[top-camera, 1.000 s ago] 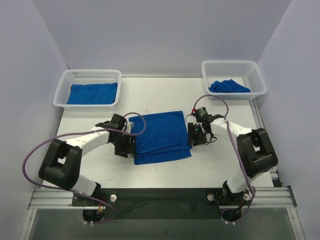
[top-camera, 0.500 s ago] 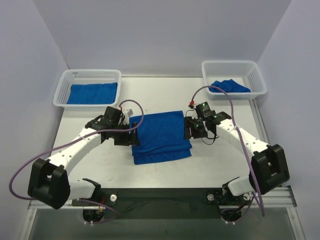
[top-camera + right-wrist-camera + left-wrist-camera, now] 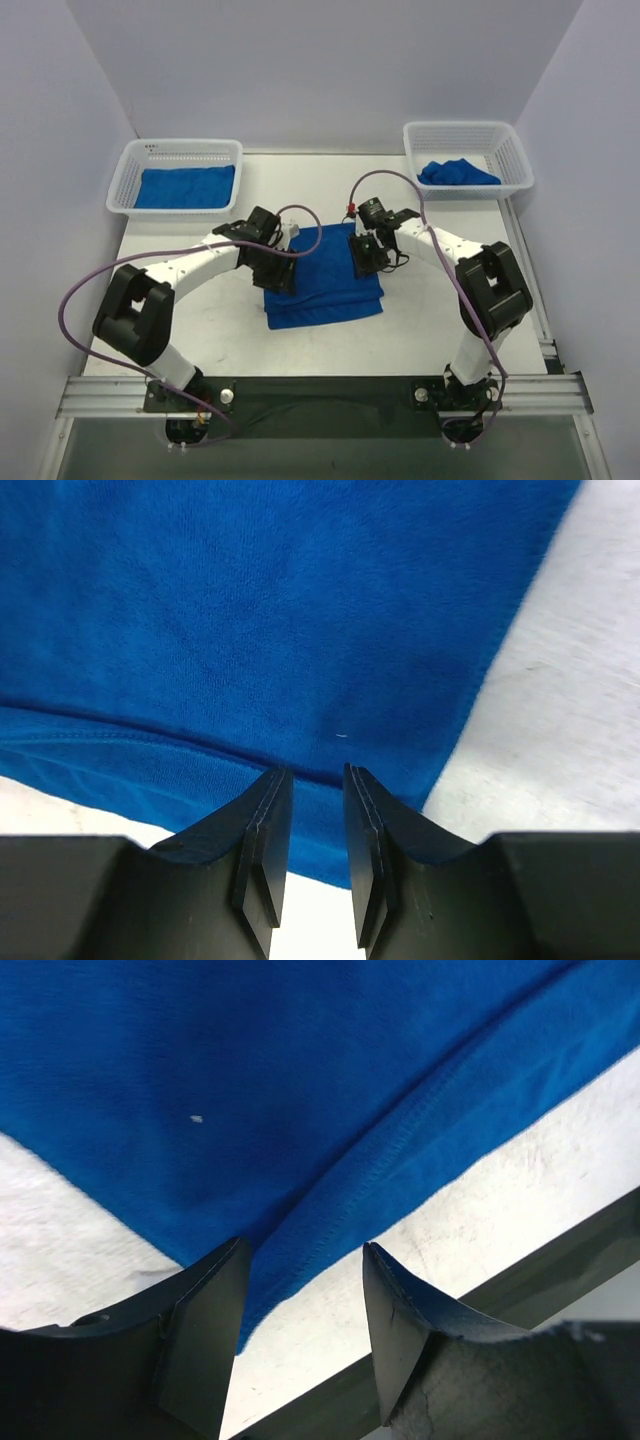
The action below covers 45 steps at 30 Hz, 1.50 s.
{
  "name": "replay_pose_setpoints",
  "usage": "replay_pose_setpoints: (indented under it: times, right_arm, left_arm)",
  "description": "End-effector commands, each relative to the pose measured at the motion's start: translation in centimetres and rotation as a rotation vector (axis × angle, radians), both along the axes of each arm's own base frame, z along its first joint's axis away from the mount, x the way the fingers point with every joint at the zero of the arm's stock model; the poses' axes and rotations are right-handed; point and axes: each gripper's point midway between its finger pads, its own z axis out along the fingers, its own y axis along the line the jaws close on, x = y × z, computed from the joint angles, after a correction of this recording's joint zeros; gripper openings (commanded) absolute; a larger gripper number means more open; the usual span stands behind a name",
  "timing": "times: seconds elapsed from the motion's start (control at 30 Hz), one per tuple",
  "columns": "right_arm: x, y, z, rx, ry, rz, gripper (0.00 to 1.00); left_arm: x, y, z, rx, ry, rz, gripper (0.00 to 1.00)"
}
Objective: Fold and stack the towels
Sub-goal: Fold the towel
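A blue towel [image 3: 325, 290] lies folded flat at the middle of the table. My left gripper [image 3: 281, 275] hovers over its left edge. In the left wrist view the left gripper [image 3: 305, 1252] is open, with nothing between its fingers [image 3: 205, 1330], and the towel's hemmed edge [image 3: 330, 1080] runs just beyond them. My right gripper [image 3: 364, 256] is over the towel's right edge. In the right wrist view the right gripper [image 3: 315, 772] has its jaws a narrow gap apart with nothing between them, and the towel [image 3: 250, 630] lies beneath.
A white basket [image 3: 125, 180] at the back left holds a folded blue towel [image 3: 185, 187]. A white basket [image 3: 515, 150] at the back right holds a crumpled blue towel [image 3: 457, 173]. Purple cables loop off both arms. A metal rail runs along the table's near edge.
Both grippers have moved inward from beside the towel's left and right sides to above its edges. The towel has stayed where it was.
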Motion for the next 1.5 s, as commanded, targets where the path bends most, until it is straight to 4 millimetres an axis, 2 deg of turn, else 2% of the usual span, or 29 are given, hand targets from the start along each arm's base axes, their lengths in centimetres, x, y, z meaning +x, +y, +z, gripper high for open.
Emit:
replay_pose_setpoints:
  times: [0.0,0.2,0.43,0.6,0.7,0.9,1.07,1.13,1.23,1.3,1.33,1.37,1.4,1.47]
  right_arm:
    - [-0.6,0.6,-0.3,-0.035,0.019,0.065,0.27]
    - [-1.1,1.3,-1.7,-0.048,0.047,0.110,0.28]
    - [-3.0,2.5,-2.2,-0.017,0.084,0.200,0.28]
    - [-4.5,2.4,-1.9,0.004,0.101,0.220,0.28]
    - [-5.2,2.1,-1.3,0.018,0.094,0.218,0.28]
    - [-8.1,1.5,-1.5,0.030,0.146,0.207,0.27]
    - [-10.1,0.9,-1.0,0.033,0.140,0.195,0.28]
    - [-10.7,0.8,-1.0,0.034,0.146,0.184,0.28]
    - [-11.9,-0.1,-1.5,0.019,0.154,0.166,0.28]
    - [-12.2,-0.9,-1.9,-0.009,0.143,0.150,0.29]
    - [-12.1,-1.1,-1.9,-0.015,0.136,0.144,0.29]
    - [-11.5,-0.9,-1.1,-0.001,0.098,0.128,0.29]
    - [-11.2,-0.7,-1.0,0.003,0.087,0.127,0.29]
    - [-10.4,-0.4,0.0,0.026,0.036,0.110,0.30]
  left_arm:
    - [-0.4,-1.7,0.8,-0.005,-0.043,-0.106,0.59]
    - [-1.6,-2.3,-1.2,0.048,-0.029,-0.174,0.60]
    - [-2.8,-2.8,-2.4,0.066,-0.024,-0.232,0.61]
    - [-3.8,-2.5,-2.8,0.077,-0.003,-0.228,0.59]
    - [-4.3,-2.2,-2.3,0.063,-0.008,-0.217,0.58]
    - [-6.8,-1.3,-2.5,0.043,0.048,-0.187,0.58]
    - [-7.6,-0.8,-0.3,-0.005,0.003,-0.140,0.58]
    - [-7.7,-0.4,0.8,-0.015,-0.017,-0.086,0.59]
    - [-7.4,0.9,1.3,0.007,-0.035,0.028,0.64]
    - [-7.4,2.2,0.5,0.036,-0.020,0.134,0.69]
    - [-6.9,2.9,0.7,0.027,-0.026,0.190,0.71]
    - [-6.4,4.0,0.3,0.012,-0.016,0.303,0.76]
    - [-6.8,4.3,0.0,0.014,-0.013,0.304,0.77]
    - [-5.9,4.6,-0.1,-0.023,-0.038,0.356,0.78]
